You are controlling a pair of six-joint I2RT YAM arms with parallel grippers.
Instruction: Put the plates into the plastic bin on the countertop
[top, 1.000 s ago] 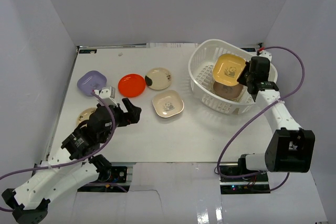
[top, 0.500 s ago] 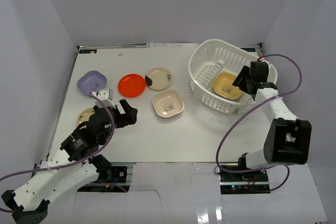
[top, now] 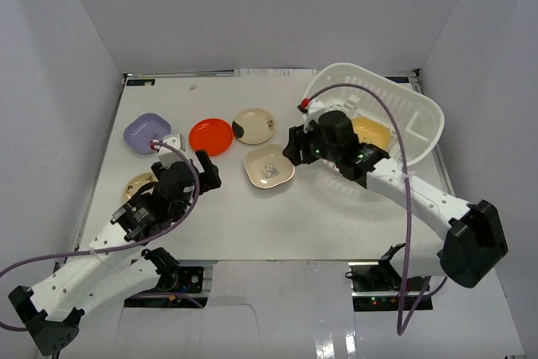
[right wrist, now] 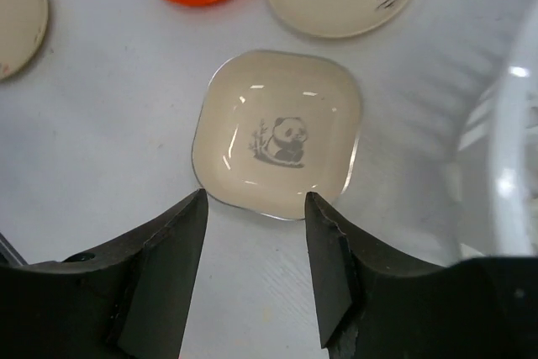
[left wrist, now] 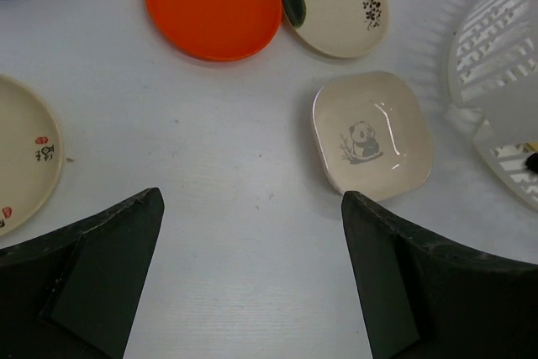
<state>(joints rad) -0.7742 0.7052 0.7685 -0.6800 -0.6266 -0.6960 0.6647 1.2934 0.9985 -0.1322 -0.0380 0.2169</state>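
Countertop bin (top: 407,97) holds yellow plate (top: 372,131), visible only overhead; left gripper (left wrist: 250,212), right gripper (right wrist: 254,208) released.

We take this for a robotics lab test cell: plain white walls (top: 252,14) box in a white countertop (top: 277,216), two robot arms (top: 424,197) are mounted at its near edge, and purple cables (top: 407,241) trail down to electronics (top: 378,279) below.
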